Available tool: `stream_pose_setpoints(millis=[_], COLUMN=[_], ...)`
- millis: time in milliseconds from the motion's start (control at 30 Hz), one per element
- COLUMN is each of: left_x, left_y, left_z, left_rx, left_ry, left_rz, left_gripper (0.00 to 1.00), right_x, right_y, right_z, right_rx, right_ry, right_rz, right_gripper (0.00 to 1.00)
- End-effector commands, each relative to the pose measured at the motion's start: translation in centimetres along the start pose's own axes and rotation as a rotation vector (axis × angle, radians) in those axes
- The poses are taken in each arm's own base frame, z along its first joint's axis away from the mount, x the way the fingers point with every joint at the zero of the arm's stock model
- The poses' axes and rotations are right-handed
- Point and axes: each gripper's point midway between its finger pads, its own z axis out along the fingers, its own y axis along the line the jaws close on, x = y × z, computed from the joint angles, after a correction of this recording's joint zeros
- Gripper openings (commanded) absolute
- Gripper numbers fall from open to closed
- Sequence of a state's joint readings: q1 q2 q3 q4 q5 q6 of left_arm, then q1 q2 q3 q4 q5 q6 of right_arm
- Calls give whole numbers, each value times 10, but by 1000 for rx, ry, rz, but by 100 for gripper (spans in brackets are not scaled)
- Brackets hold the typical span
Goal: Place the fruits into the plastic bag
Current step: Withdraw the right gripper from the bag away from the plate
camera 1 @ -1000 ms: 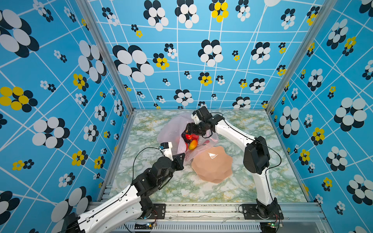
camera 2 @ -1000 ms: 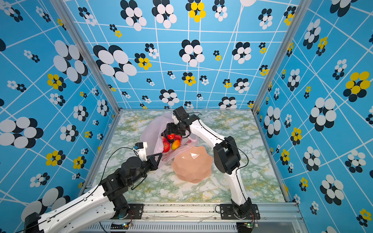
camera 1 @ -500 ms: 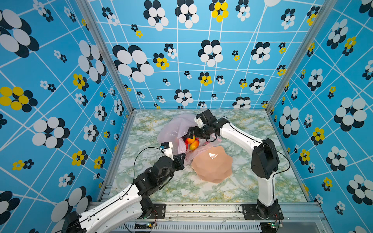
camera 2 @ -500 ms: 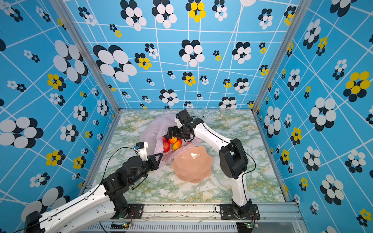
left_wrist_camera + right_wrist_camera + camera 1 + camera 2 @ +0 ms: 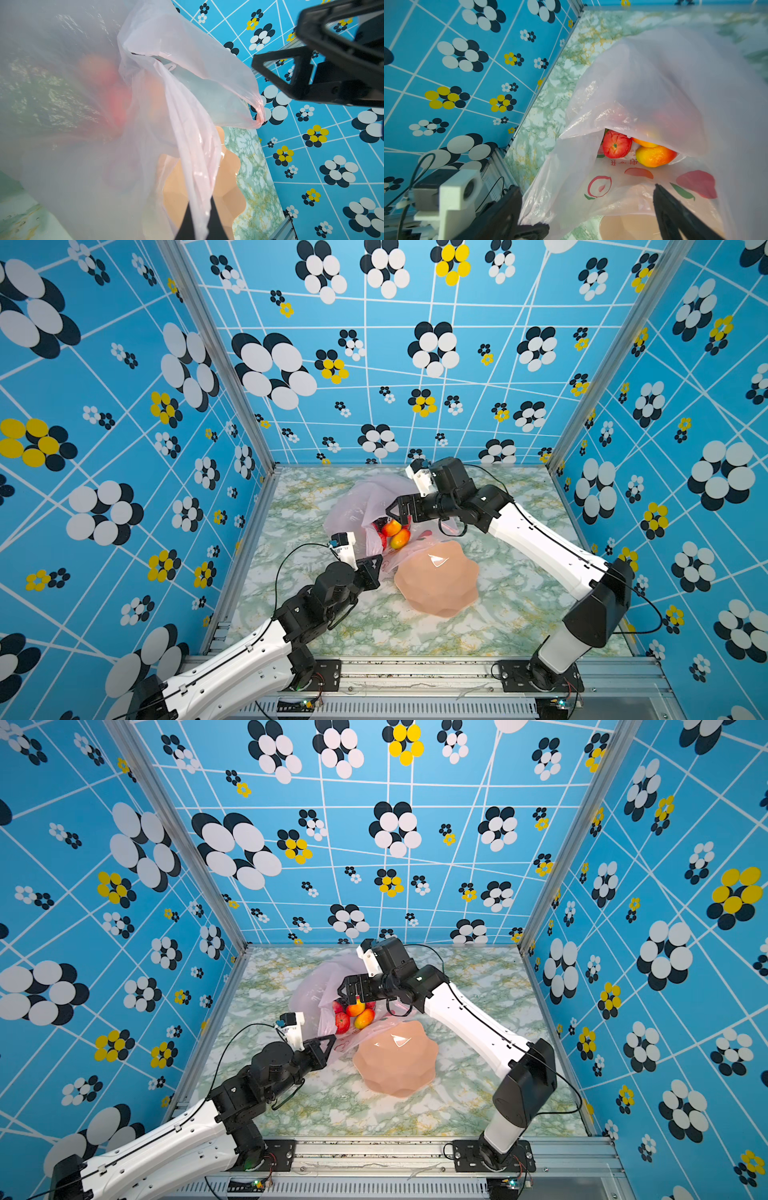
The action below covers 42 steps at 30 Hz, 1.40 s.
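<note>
– What is seen of the setting?
– A green-veined marble table is enclosed by blue walls printed with flowers.
– What is found at the left?
– The left gripper is pressed together on a fold of the one plastic bag. In the left wrist view the pink film is seen pinched between its dark fingers.
– How many fruits are counted?
– Three are shown plainly in the right wrist view, all inside the bag's mouth: one bumpy red one and two red-yellow mangoes. More red is glimpsed beside them in a top view, but it cannot be counted.
– And further right?
– One peach bowl is set against the bag's edge.
– And the other claw?
– The right gripper is spread wide, gripping nothing. It is poised high over the table, clear of the bag's mouth, with the fruits ahead of it and below.
</note>
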<state>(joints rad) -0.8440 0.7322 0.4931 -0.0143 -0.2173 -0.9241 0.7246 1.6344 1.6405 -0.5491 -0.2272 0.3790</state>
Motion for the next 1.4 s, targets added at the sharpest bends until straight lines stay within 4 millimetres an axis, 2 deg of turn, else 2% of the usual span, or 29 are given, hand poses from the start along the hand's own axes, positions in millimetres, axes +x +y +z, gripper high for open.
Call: stream_pose_setpoints(millis=[0, 133, 233, 333, 467, 600, 667, 767, 867, 1000, 1200, 1367], left_x=[-9, -9, -9, -8, -7, -6, -6, -4, -3, -4, -6, -7], left_y=[-8, -7, -7, -5, -3, -2, -4, -5, -5, -6, -8, -8], left_z=[0, -1, -1, -1, -1, 2, 3, 4, 5, 5, 3, 3], left_rx=[20, 17, 18, 15, 9, 5, 10, 12, 15, 16, 20, 17], left_ry=[-22, -23, -25, -22, -23, -20, -17, -11, -7, -5, -7, -14], left_rz=[-3, -3, -2, -4, -5, -3, -7, -10, -15, -16, -12, -10], left_gripper=[0, 0, 0, 0, 0, 0, 0, 0, 0, 0, 0, 0], right_x=[-11, -17, -10, 6, 40, 77, 94, 107, 108, 108, 107, 93], right_y=[-17, -48, -70, -97, -131, -143, -144, -137, -129, -127, -141, -153], right_z=[-28, -62, -78, -92, -103, -98, -92, -82, -74, -60, -33, -16], right_rx=[124, 287, 317, 385, 458, 487, 468, 402, 347, 318, 377, 440], right_ry=[-113, -249, -282, -236, -104, 64, 133, 172, 159, 168, 247, 258], right_rz=[-151, -192, -153, -82, 11, -2, -12, -20, -48, -112, -222, -270], right_gripper=[99, 99, 99, 99, 99, 99, 98, 95, 92, 90, 84, 78])
